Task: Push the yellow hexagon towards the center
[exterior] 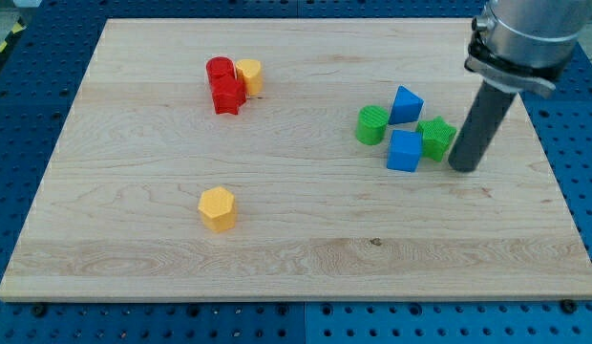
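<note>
Approach step, no contact with the target yet. The yellow hexagon (218, 208) sits in the lower-left part of the wooden board (306, 258), well apart from everything else. The arm has no claw, just a rod, so there is nothing to open, close or hold; my tip (462, 167) rests on the board at the view's right, just beside the green star-like block (436, 137), touching or nearly so, can't tell which. That cluster also holds a blue cube (404, 151), a blue triangular block (406, 103) and a green cylinder (371, 124). Up top-left is a second group: a red cylinder (219, 70), a red block of unclear shape (227, 96), and another yellow block (249, 75) touching them; not the target, judging by shape and the lone hexagon's clear facets. Board centre lies up and to the right of the hexagon. Next move likely calls for routing the tip around the green/blue cluster without nudging it, passing along the view's bottom, getting to the hexagon's lower-left side, then pushing up-right. An off-centre hit would probably spin or deflect it.
</note>
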You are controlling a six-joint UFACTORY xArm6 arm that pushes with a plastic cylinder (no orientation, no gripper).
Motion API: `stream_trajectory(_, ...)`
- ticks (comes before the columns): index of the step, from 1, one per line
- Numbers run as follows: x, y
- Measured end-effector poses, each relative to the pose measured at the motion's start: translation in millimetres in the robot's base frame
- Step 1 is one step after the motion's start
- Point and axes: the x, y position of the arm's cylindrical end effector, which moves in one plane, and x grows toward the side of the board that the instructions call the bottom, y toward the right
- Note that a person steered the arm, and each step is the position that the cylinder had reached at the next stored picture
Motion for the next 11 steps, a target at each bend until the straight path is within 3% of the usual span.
stream_trajectory(2,82,-83)
stream_trajectory(5,100,-299)
stream_trajectory(8,51,-283)
stream_trajectory(11,2,-228)
